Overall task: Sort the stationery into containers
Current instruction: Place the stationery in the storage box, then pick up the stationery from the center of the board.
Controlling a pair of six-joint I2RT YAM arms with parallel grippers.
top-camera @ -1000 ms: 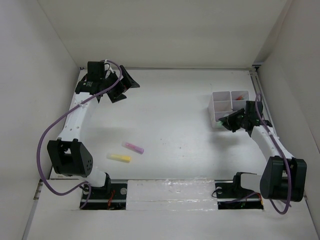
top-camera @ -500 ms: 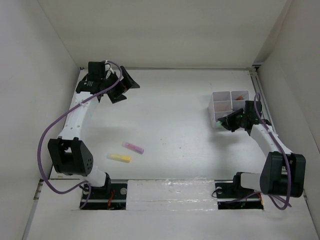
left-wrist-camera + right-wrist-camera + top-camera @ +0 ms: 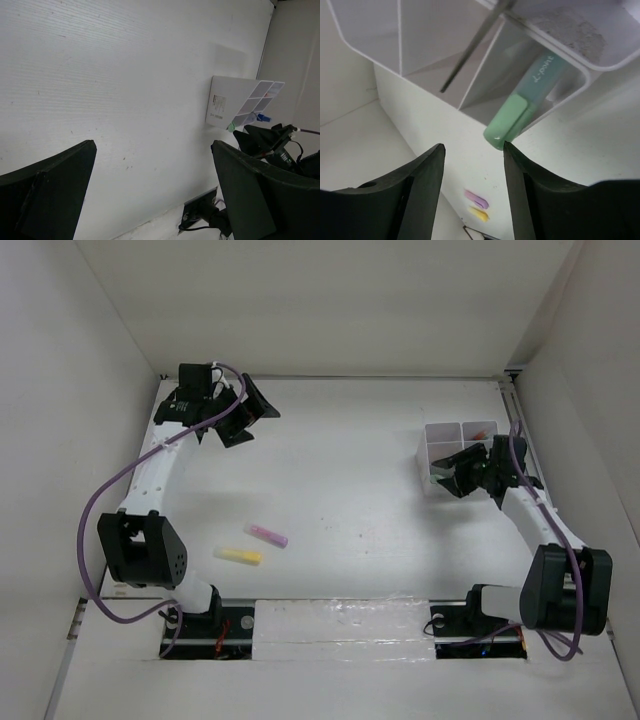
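The white six-compartment box [image 3: 443,439] stands at the right and shows in the right wrist view [image 3: 400,35] and the left wrist view [image 3: 224,101]. A green marker [image 3: 519,114] leans in its near compartment, cap end over the rim. My right gripper [image 3: 473,147] is open just short of that cap, not touching it; in the top view [image 3: 447,472] it is at the box's near corner. A pink marker [image 3: 266,534] and a yellow marker [image 3: 239,556] lie left of centre. My left gripper [image 3: 252,422] is open and empty at the far left.
A thin dark rod [image 3: 470,50] leans across the box's compartments. A red item [image 3: 478,433] lies in a far compartment and a blue-capped item [image 3: 262,118] in another. White walls close in the table on three sides.
My right gripper has shifted slightly towards the box, and the green tip at its fingers still shows in the top view. The left arm has not moved.
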